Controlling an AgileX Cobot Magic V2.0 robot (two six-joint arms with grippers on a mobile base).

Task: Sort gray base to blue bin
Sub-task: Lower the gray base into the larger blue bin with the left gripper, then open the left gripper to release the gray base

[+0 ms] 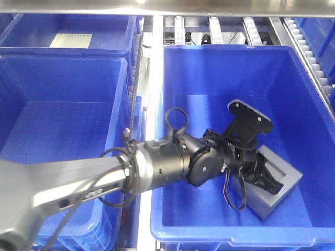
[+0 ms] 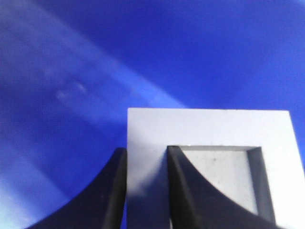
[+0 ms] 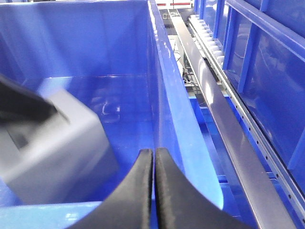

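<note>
No legible writing; label [image 1: 70, 40] blurred

gray base [image 1: 275, 189], matte block, square recess up, held by left gripper above floor of blue bin [image 1: 209, 110], lower right of frame, near front wall

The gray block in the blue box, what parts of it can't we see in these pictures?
- Front view: the left gripper covers the middle of the gray base in the blue bin.
- Left wrist view: the base runs off the bottom and right edges; one finger hides part of its recess.
- Right wrist view: the base is blurred and cut off at the left.
</note>
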